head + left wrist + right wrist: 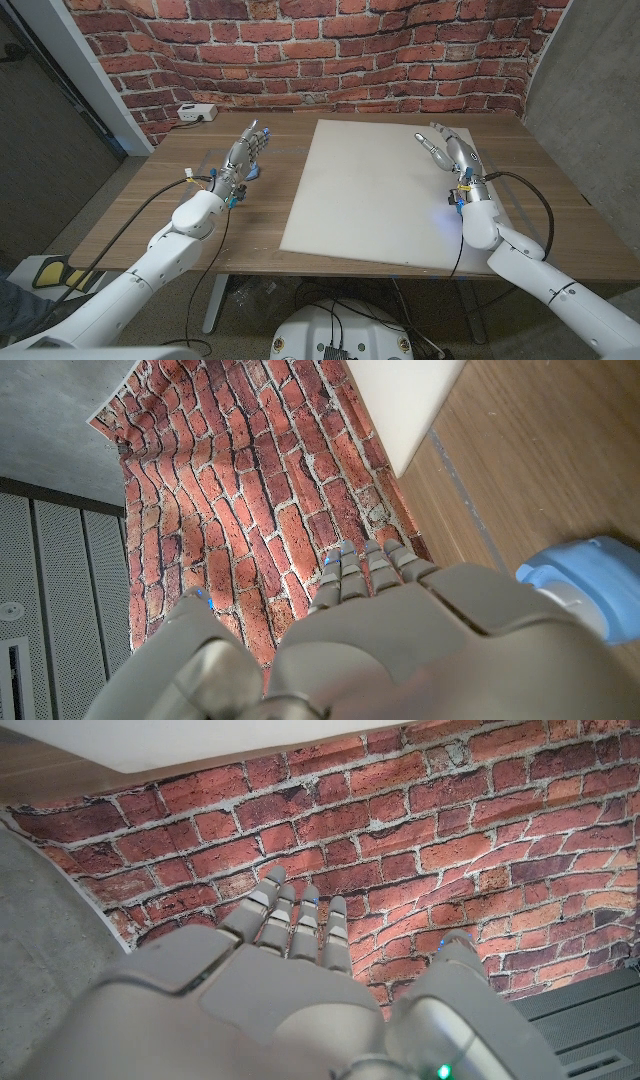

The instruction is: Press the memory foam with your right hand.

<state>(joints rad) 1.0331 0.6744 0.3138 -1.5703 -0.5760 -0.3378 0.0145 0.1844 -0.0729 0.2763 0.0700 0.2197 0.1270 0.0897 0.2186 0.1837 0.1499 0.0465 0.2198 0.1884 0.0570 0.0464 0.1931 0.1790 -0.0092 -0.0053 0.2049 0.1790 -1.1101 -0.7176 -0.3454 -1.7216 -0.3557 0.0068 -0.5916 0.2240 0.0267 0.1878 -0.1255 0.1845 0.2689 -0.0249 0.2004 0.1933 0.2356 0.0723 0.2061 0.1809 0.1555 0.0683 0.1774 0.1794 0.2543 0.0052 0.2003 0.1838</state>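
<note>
Brick wall behind, wooden table (150, 190) below. My right hand (450, 155) hangs with fingers spread and empty over the right edge of the memory foam (380, 190). I'd swing it toward the slab's middle and press palm-down, evenly. The foam lies flat, its long axis running away from me toward the wall. My left hand (245, 155) stands left of the foam, fingers apart and empty.

Even, soft indoor light, no hard shadows. The head view bows the brick wall (300, 50) at its edges; wrist views blur close up.
</note>
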